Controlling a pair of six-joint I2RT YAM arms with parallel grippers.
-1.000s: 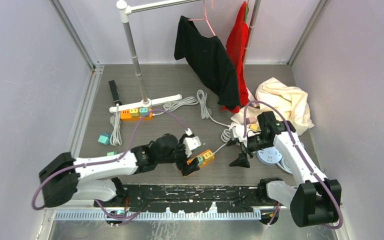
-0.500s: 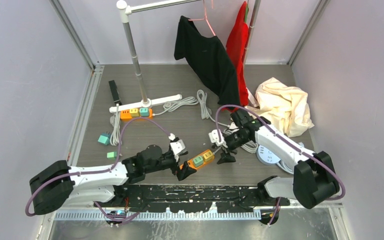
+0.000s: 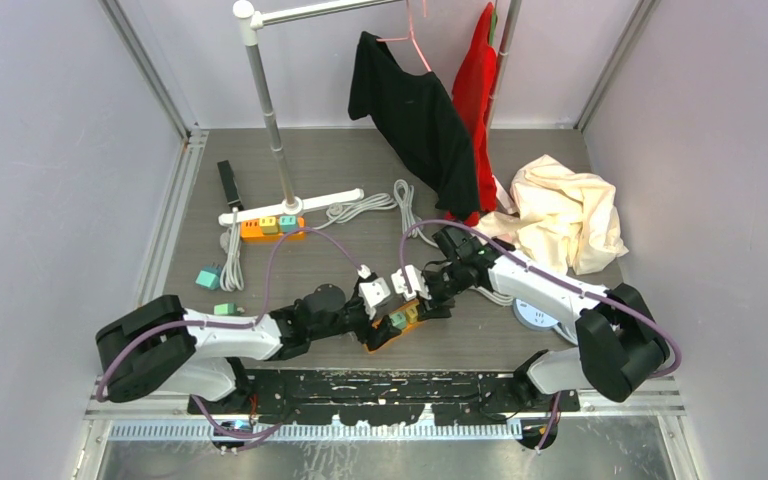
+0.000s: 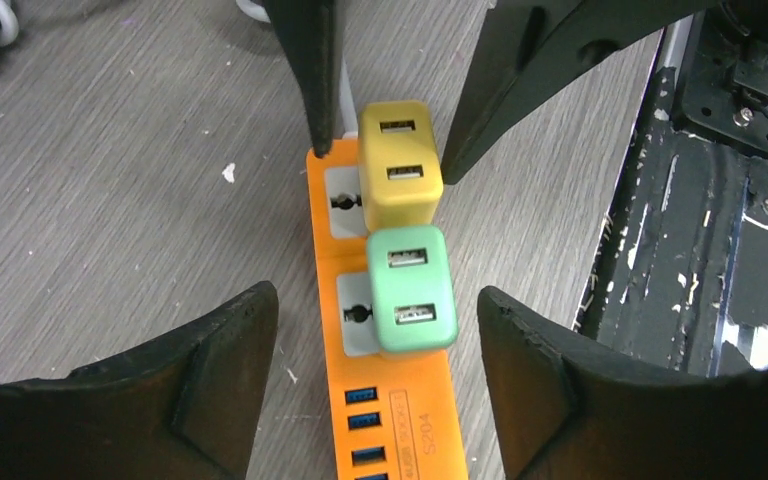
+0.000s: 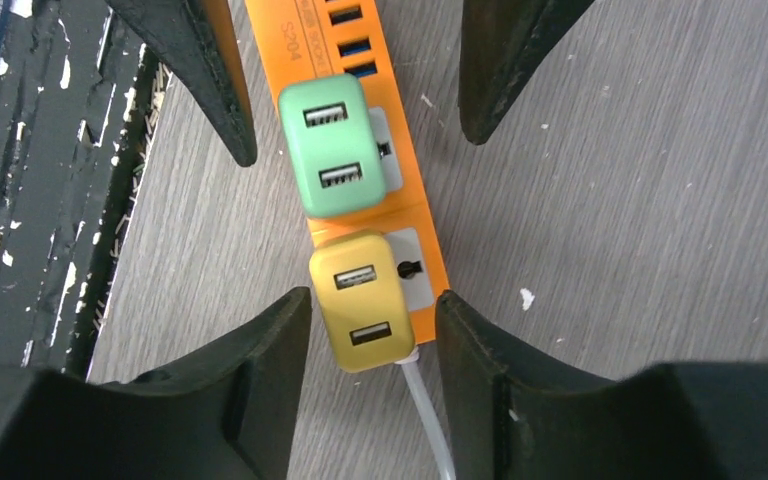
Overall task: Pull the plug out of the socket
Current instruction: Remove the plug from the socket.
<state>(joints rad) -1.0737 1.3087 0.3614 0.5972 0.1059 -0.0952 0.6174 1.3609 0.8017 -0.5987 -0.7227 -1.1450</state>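
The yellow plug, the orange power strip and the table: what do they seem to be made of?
Yellow plug: probably moulded plastic, smooth, satin; rounded edges, soft sheen.
Orange power strip: likely smooth plastic; even colour, printed lettering.
Table: wood-grain laminate perhaps, matte grey; fine streaks, small white chips.

We see the orange power strip lying flat on the surface, close to the near edge. Two boxy dual-USB plugs sit fully seated in adjacent sockets: the yellow plug at the cable end and the green plug just beside it.
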